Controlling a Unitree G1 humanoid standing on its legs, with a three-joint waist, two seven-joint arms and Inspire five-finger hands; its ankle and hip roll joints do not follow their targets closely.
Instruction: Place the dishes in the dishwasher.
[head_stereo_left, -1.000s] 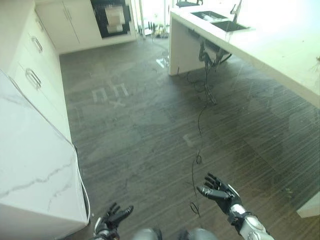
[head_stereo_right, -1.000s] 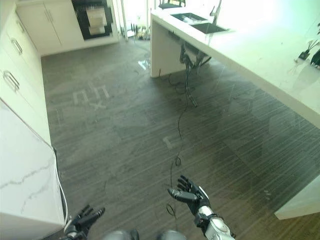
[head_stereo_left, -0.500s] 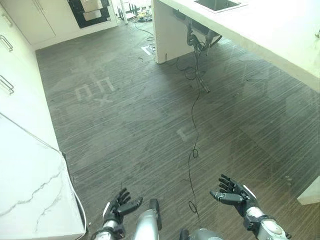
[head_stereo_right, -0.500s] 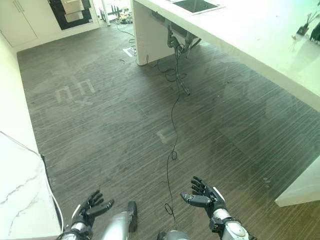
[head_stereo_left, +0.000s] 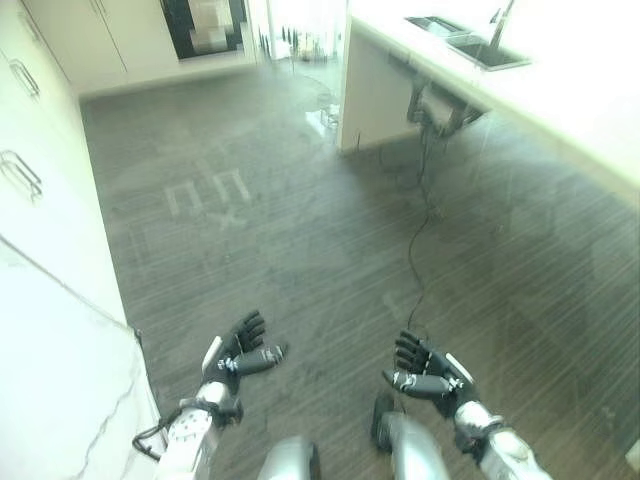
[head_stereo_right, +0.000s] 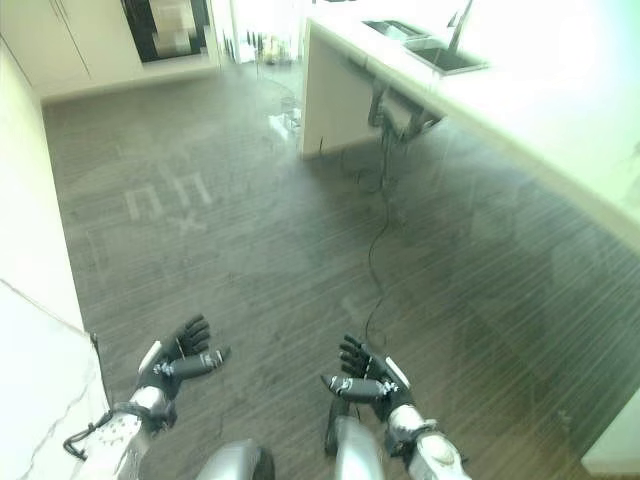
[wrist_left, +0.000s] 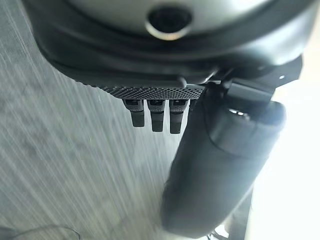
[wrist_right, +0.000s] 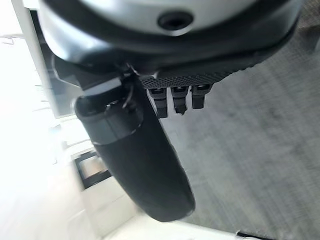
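Ahead, bare floor between cabinets and island counter; left hand and right hand open, empty.

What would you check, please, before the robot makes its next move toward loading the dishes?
1. Left hand free: ok, fingers relaxed over the floor, holding nothing.
2. Right hand free: ok, open and holding nothing.
3. Dishes located: not ok, none seen on the floor or the counter.
4. Dishwasher located: cannot tell; the dark appliance at the far wall is not identifiable.
5. Path ahead: not ok, a black cable trails across the floor from under the sink.
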